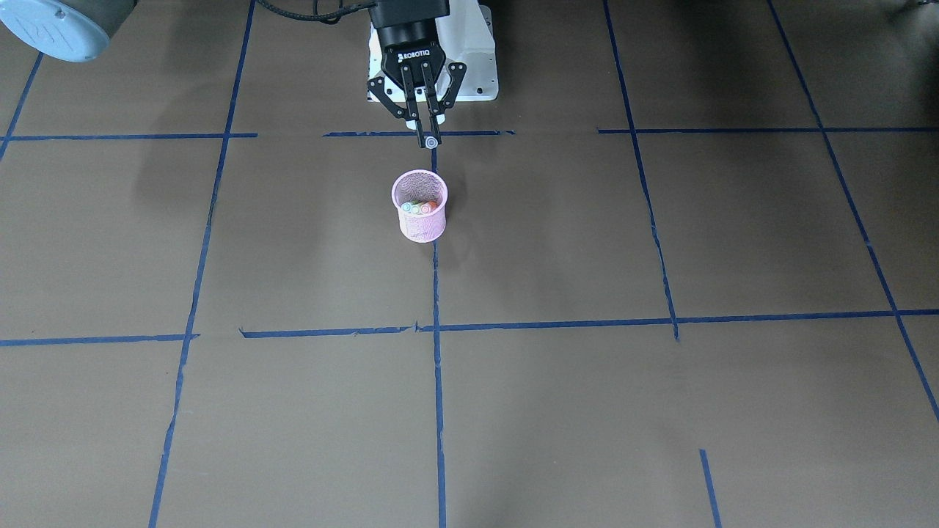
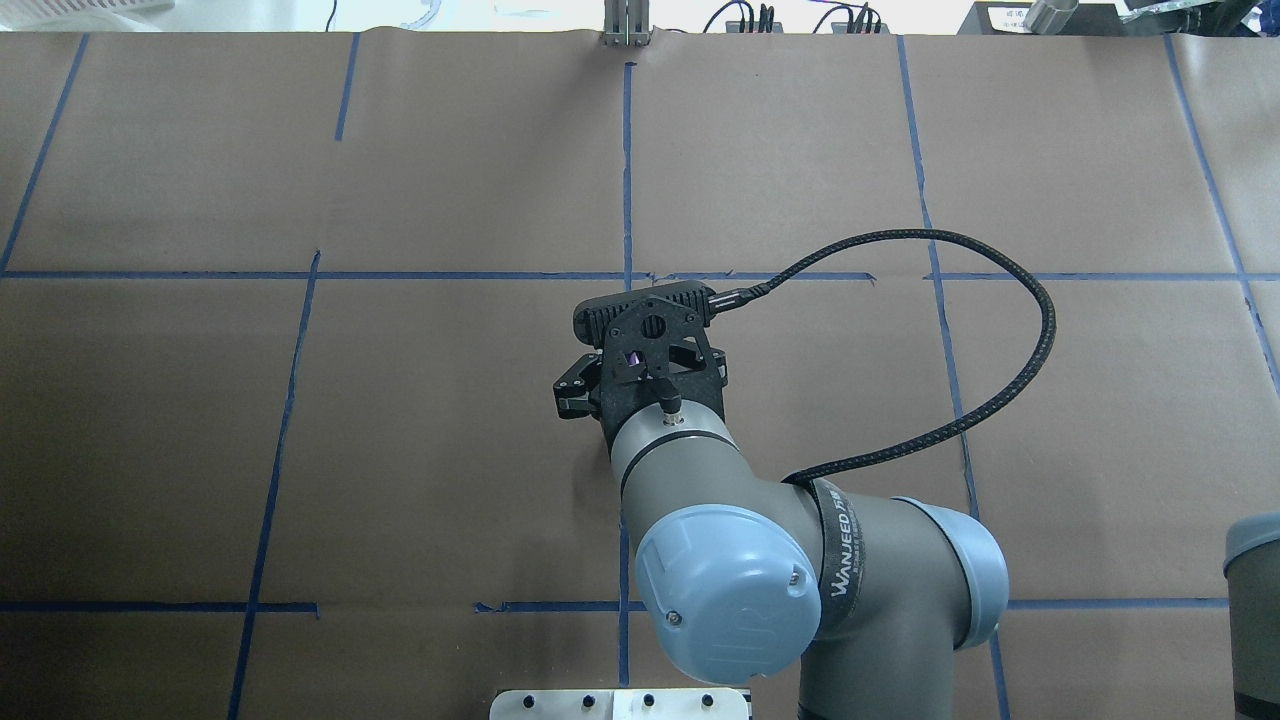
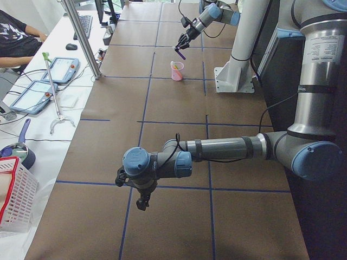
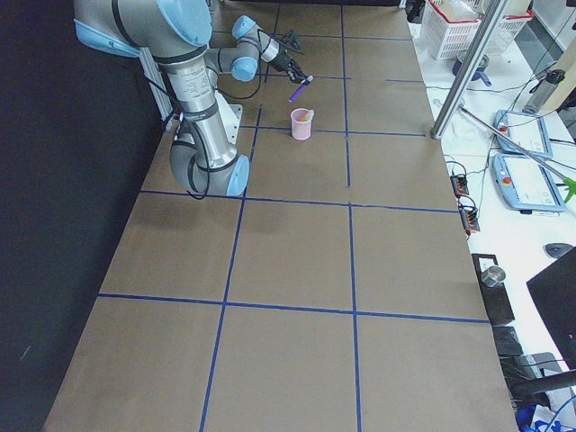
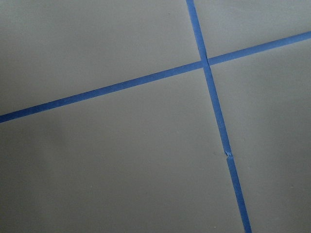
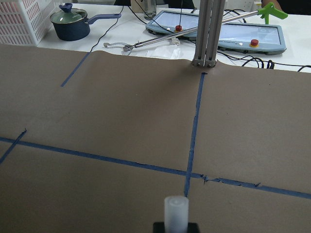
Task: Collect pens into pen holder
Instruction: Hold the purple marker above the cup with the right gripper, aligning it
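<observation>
One purple pen hanging over the pink holder

One arm is doing the work. The right gripper (image 1: 428, 130) is pinching the purple pen (image 4: 299, 90) between its closed fingers. The pen is slanting downward with its pale free end leading. It is hanging in the air above the pen holder (image 1: 420, 220), apart from it and seemingly a touch to the robot's side of the mouth. The holder is standing upright on the brown table (image 1: 660, 411), on a line of blue tape (image 1: 438, 381). Inside it, other pens (image 1: 415, 208) are leaning against the wall farthest from the robot, with green and orange showing; their exact count is hard to tell. The left gripper (image 3: 142, 197) is hovering over the table well apart from all this, and its fingers are wide apart.

No pen is showing loose on the table, so the step in hand looks like the drop of the last one. To do it well, the arm should be bringing the pen's lower tip over the open part of the mouth, on the robot's side where nothing is leaning. It should then be lowering until that tip is inside the rim before the fingers let go. The mesh cup looks light, so a knock on its rim is likely to tip it.
</observation>
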Tool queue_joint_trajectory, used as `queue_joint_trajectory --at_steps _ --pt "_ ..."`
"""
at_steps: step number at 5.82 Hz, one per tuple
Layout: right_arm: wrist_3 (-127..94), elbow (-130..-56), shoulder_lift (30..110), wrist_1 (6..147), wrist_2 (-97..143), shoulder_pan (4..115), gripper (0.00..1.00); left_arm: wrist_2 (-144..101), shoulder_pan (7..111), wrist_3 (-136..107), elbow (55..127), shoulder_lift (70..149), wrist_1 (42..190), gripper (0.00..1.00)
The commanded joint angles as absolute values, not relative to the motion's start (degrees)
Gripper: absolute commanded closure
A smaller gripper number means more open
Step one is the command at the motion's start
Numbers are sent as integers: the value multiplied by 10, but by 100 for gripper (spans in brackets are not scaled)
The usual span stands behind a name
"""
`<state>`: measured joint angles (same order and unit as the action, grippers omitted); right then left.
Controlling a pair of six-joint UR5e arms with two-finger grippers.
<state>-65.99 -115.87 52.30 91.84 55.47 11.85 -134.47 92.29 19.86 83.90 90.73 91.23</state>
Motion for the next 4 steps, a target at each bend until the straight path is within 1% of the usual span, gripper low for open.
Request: queue_joint_trajectory --at_steps 1,4 --pt "-658 -1156 523 918 540 127 99 -1345 923 199 839 907 912 0" --pt "-664 -1112 523 916 542 129 98 -1345 923 199 841 906 912 0"
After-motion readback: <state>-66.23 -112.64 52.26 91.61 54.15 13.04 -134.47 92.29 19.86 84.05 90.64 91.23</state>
